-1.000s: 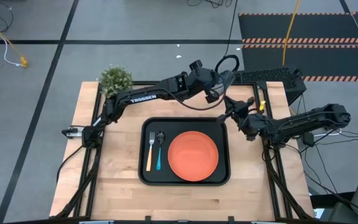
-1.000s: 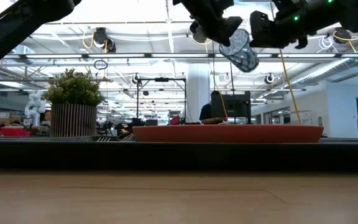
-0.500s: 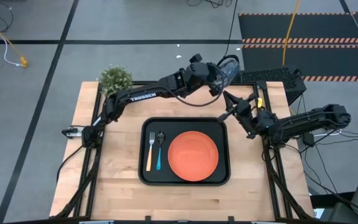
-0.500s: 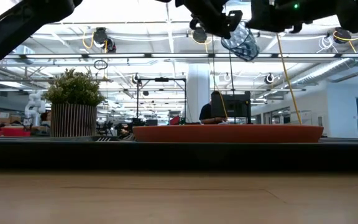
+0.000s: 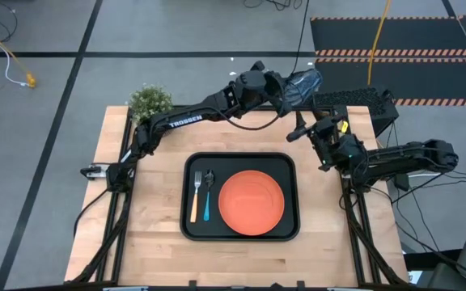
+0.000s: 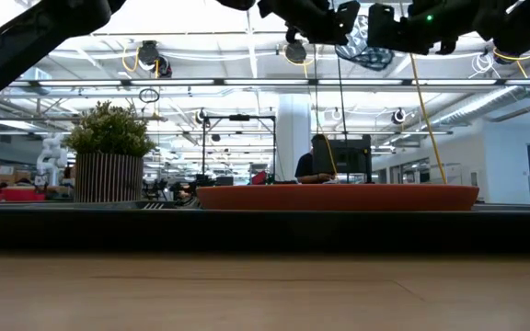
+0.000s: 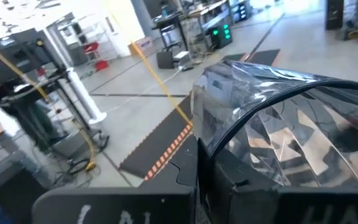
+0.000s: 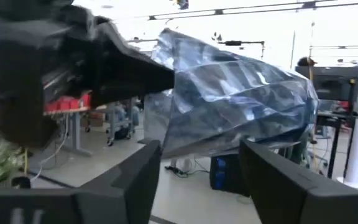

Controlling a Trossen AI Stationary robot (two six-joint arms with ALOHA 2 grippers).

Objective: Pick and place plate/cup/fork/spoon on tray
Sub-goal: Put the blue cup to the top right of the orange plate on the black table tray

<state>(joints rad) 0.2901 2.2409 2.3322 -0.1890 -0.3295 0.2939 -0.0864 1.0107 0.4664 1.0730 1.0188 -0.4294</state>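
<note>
Left gripper (image 5: pixel 285 87) clenched on the cup (image 5: pixel 304 82), high beyond the table's far edge.
Right gripper (image 5: pixel 304 129) spread nearby; potted plant (image 5: pixel 150 103) on wooden table (image 5: pixel 152 202); workshop behind.

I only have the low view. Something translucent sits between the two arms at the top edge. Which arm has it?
Observer: The left jaws are shut on it. It is the small dark blue translucent cup, held up past the table's far edge.
Operator: And the right arm?
Observer: The right jaws are open, facing the cup but apart from it.
Operator: Anything on the tray besides the plate?
Observer: The orange-handled metal fork and blue-handled metal spoon lie side by side next to the round orange plastic plate in the black rectangular tray.
</note>
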